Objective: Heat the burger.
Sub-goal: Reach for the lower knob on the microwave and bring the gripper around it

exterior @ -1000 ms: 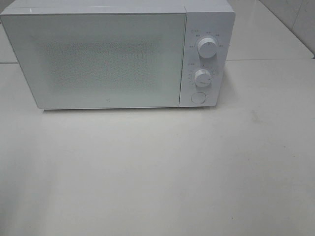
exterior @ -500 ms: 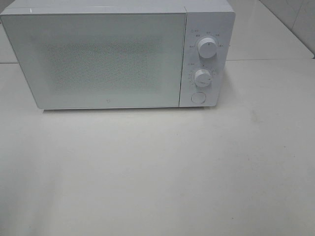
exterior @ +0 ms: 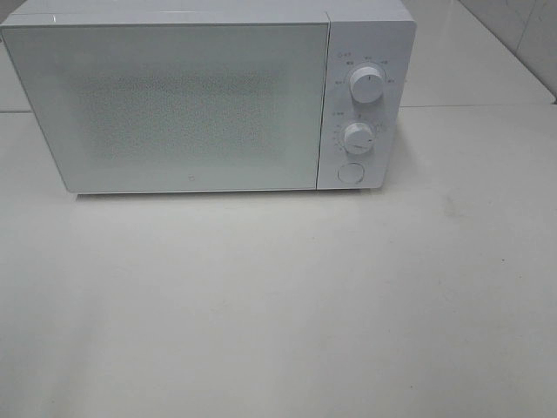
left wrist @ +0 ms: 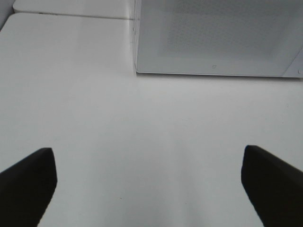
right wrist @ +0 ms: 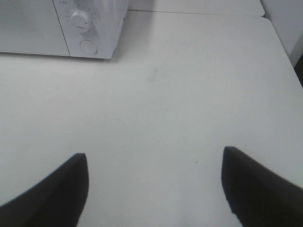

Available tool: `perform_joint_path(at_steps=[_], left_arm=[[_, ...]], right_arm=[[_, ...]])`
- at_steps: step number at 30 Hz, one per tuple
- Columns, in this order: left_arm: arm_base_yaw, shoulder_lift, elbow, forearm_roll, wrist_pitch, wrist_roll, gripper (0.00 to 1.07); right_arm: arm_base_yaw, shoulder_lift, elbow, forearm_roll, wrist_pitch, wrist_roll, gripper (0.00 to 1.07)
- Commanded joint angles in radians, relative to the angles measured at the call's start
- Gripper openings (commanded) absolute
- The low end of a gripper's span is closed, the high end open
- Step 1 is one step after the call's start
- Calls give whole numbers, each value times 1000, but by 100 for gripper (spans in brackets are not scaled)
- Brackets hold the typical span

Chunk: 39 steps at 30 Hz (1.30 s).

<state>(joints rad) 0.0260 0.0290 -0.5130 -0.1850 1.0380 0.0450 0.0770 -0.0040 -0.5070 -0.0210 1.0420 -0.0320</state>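
Note:
The burger is out of view in every frame. A white microwave (exterior: 200, 96) stands at the back of the table with its door shut; its frosted window shows nothing inside. Two dials (exterior: 367, 85) and a round button (exterior: 350, 172) sit on its right panel. Neither arm appears in the exterior high view. In the left wrist view my left gripper (left wrist: 149, 189) stands wide open over bare table, well short of the microwave (left wrist: 213, 38). My right gripper (right wrist: 154, 189) is also open over bare table, with the microwave's control panel (right wrist: 87, 28) some way off.
The white table (exterior: 278, 305) spreads in front of the microwave. A seam crosses the surface behind the microwave (exterior: 470, 106). In the right wrist view the table's far right edge (right wrist: 284, 52) meets a dark gap.

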Motion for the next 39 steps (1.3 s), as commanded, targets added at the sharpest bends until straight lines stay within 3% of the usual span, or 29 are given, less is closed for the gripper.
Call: perform_joint_path(at_steps=[1,39], left_arm=[[5,-65,0,-5,-12,-3,98],[5,-61,0,-8,-12,-3,98]], right_arm=[[-8,-27,1,-4,-8,-3,75],[-8,-26,1,-4,-8,-3,75]])
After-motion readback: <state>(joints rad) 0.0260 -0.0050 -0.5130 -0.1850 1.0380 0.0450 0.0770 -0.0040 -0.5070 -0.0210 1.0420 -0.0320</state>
